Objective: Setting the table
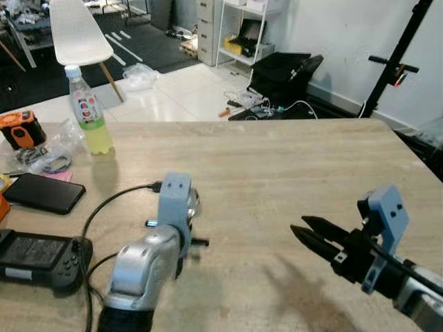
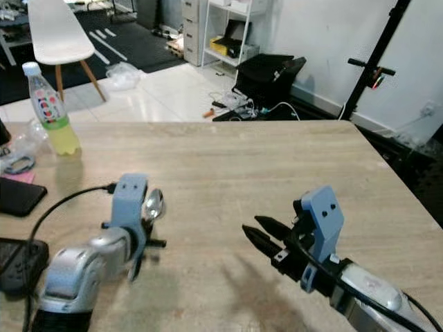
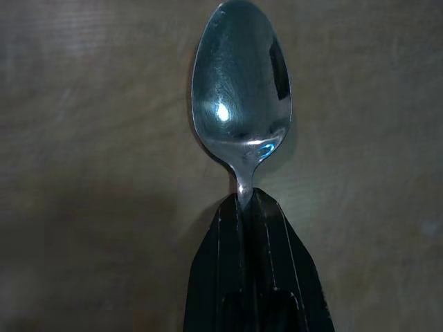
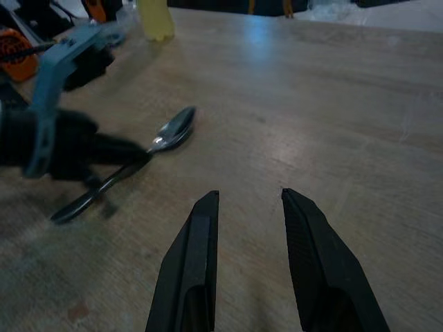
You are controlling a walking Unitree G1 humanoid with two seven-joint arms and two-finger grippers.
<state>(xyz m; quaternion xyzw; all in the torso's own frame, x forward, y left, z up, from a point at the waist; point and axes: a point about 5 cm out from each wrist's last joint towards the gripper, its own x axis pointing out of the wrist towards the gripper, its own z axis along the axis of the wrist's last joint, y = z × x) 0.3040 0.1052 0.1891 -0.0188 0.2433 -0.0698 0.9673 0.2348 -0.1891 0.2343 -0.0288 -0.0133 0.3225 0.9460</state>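
A: Arm poses?
B: We see the left gripper (image 3: 246,207) clamped tight on the neck of a metal spoon (image 3: 241,97), bowl forward, low over the surface (image 1: 291,166). Right gripper (image 4: 249,207) hovers apart from it, fingers parted, holding nothing.
A: Surroundings?
B: Pale wood-grain top. At its left side: drink bottle (image 1: 88,114) with yellow liquid, black phone (image 1: 43,193), black controller (image 1: 38,257). Beyond it we see a white chair (image 1: 76,31), tiled floor, white shelving.
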